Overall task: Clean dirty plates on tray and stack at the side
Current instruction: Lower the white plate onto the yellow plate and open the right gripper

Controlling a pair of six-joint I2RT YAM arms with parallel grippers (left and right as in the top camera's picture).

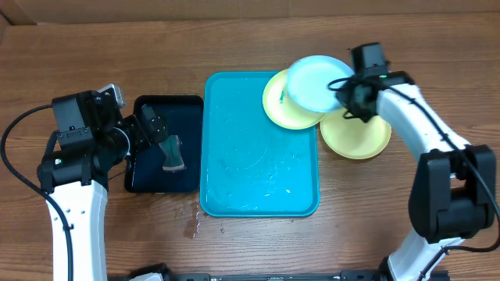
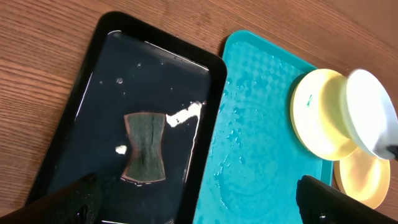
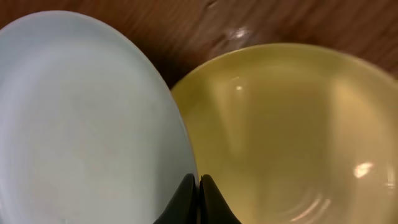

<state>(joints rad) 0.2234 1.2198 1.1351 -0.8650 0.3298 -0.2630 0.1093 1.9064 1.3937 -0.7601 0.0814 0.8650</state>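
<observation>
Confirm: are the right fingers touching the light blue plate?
Touching. The right wrist view shows the right fingers pinched shut on the rim of the light blue plate.

From my remote station, the overhead feed shows a brown wood-grain table [image 1: 250,246] filling the frame, its grain running from 9 to 3 o'clock under soft, even light that casts only faint shadows. A scatter of wet spots [image 1: 195,226] marks the wood toward 7 o'clock, and a paler band [image 1: 234,8] runs along the edge at 12 o'clock.
</observation>
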